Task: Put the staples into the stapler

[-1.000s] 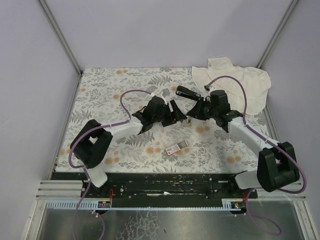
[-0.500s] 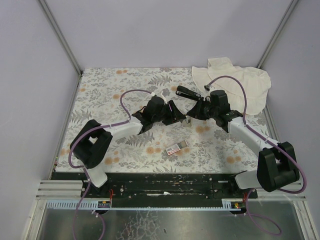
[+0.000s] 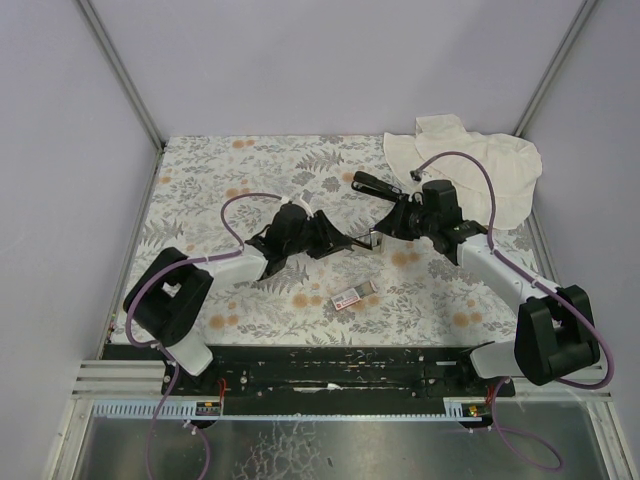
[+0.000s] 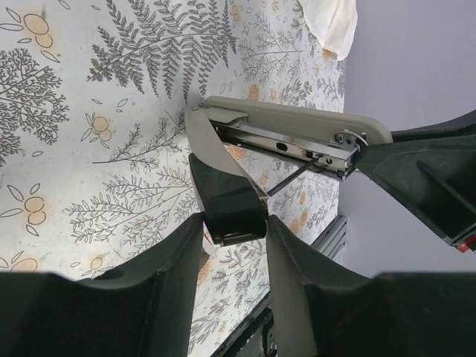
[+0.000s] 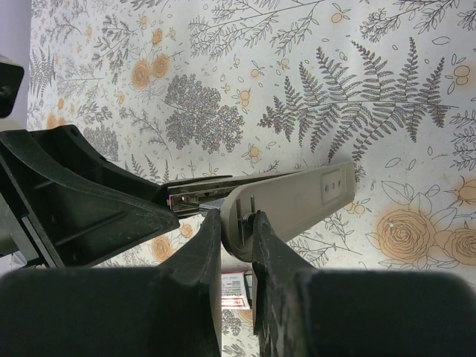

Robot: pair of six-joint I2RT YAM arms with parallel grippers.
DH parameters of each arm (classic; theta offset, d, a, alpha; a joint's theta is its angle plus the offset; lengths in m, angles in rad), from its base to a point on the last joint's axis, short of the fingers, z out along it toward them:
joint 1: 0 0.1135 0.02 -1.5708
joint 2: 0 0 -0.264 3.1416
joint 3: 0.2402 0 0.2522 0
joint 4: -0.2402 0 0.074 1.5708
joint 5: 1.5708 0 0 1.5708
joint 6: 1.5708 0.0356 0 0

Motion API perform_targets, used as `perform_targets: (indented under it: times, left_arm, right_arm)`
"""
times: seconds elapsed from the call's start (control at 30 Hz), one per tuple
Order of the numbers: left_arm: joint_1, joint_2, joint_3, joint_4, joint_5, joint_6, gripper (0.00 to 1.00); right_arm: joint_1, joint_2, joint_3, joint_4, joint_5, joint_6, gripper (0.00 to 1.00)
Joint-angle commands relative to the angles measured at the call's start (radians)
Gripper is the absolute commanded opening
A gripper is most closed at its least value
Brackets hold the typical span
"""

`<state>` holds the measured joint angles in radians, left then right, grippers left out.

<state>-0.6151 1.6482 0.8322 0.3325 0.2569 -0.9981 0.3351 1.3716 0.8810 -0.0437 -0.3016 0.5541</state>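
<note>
A: Supporting surface?
B: The table carried a fern-and-flower print covering, lying flat.
A: Items resting on it?
B: A small staple box lay near the front middle. A crumpled white cloth sat in the far right corner, with a black oblong object near it, unidentified.

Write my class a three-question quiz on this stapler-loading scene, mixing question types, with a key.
1. Multiple choice: the right tool is shut on A a pen, B the stapler, C a cup.
2. True or false: the staple box lies on the table, apart from the stapler.
3. Fill in: the white cloth lies at the table's far-____ corner.
Key: 1 B; 2 true; 3 right.
</note>
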Motion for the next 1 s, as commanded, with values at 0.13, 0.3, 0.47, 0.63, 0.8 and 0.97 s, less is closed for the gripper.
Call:
perform_targets:
  times: [0.13,0.3,0.47,0.63,0.8,0.97]
  left_arm:
    - [0.050,0.014,-0.033,0.089,0.015,-0.028,0.32]
    - [0.059,0.035,-0.025,0.074,0.000,-0.029,0.32]
    - [0.072,0.027,-0.047,0.084,-0.028,-0.032,0.23]
    - [0.096,-0.006,-0.070,0.072,-0.035,-0.017,0.22]
    - [0.117,-0.023,-0.067,0.043,-0.037,0.003,0.22]
    - [0.136,-0.021,-0.066,0.039,-0.029,0.013,0.22]
  right_arm:
    - [-0.041,-0.027,-0.019,-0.042,-0.066,0.032,0.00]
    - [-0.075,-0.037,-0.043,-0.019,-0.118,0.057,0.00]
    - [-0.118,-0.037,-0.060,-0.020,-0.141,0.065,0.00]
    - [-0.193,-0.024,-0.095,-0.012,-0.179,0.068,0.00]
    - [-0.267,0.006,-0.132,0.013,-0.232,0.075,0.00]
    - [-0.337,0.034,-0.171,0.042,-0.280,0.076,0.00]
